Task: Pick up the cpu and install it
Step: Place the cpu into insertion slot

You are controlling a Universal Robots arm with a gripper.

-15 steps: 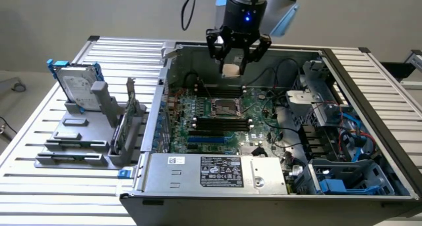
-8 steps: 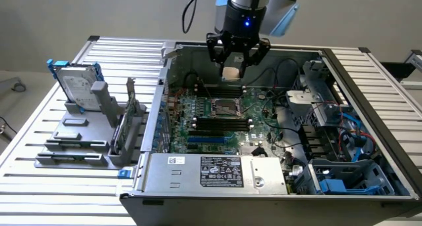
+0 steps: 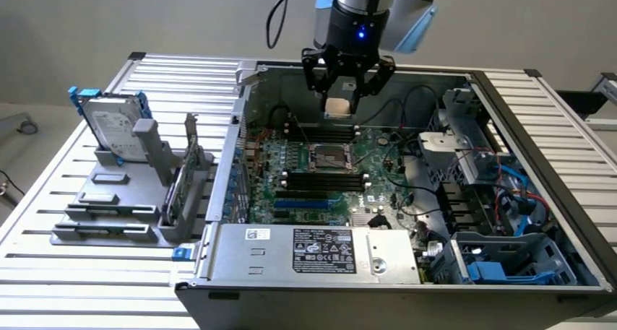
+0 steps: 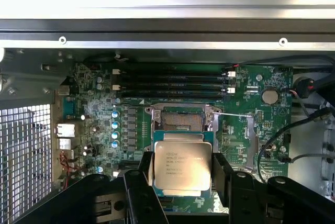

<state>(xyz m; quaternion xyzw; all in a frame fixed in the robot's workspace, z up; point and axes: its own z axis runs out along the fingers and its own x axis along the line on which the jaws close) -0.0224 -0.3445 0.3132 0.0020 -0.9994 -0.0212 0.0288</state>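
My gripper (image 3: 343,102) hangs above the open computer case, over the motherboard (image 3: 318,171). It is shut on the cpu (image 4: 181,165), a small square chip with a silver top plate, held flat between the black fingers (image 4: 222,174). In the exterior view the cpu (image 3: 339,106) shows as a pale square between the fingers. The metal-framed socket (image 4: 180,120) with its hollow centre lies on the board just beyond the chip, and the cpu is apart from it, in the air. In the exterior view the socket (image 3: 328,157) sits below the gripper.
A silver hard drive (image 3: 114,128) with blue bracket stands in a grey holder on the slatted table (image 3: 77,272) at the exterior view's left. Memory slots (image 4: 172,80), cables (image 4: 293,130) and case walls (image 3: 231,149) surround the socket. The power supply (image 3: 318,250) fills the case's near end.
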